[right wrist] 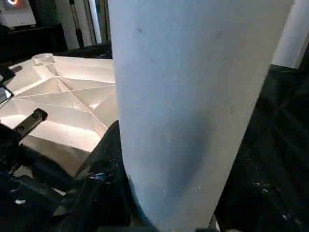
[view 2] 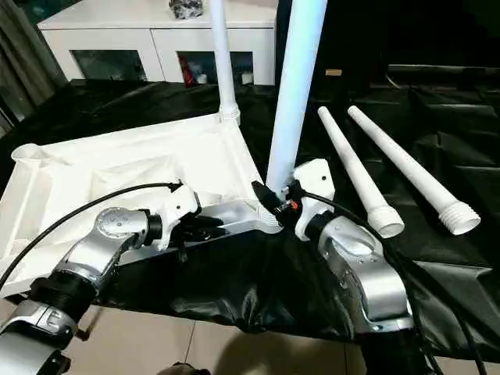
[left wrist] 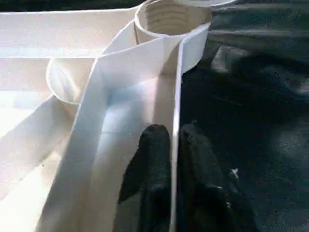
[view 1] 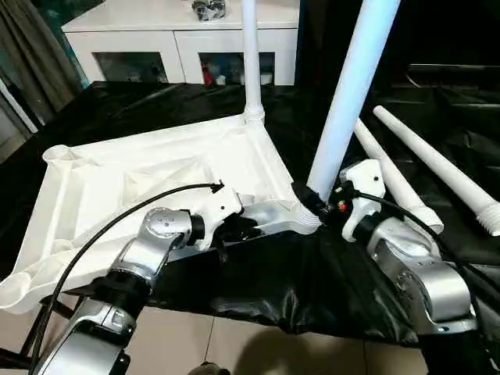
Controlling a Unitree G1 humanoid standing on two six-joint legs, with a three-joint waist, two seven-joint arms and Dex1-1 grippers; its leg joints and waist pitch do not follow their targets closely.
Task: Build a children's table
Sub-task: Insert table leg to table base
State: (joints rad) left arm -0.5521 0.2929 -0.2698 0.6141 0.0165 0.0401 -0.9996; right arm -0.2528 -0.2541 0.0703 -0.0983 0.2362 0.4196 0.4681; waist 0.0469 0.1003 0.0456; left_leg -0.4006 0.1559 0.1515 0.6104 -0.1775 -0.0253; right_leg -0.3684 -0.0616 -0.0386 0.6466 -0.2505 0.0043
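the upturned tabletop [view 1: 148, 176] is lying on the black-draped table [view 1: 258, 289]. the left tool [left wrist: 174, 145] is pinching its thin, stiff rim wall. the right tool [view 2: 283, 199] is clamping a light, smooth leg [view 1: 348, 94] low by the near corner socket [left wrist: 166, 19], where grip looks surest.

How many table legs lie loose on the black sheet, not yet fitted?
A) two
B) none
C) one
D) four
A: two legs lie side by side on the black sheet, while one leg stands in the tabletop's far corner socket and the right claw holds another upright.
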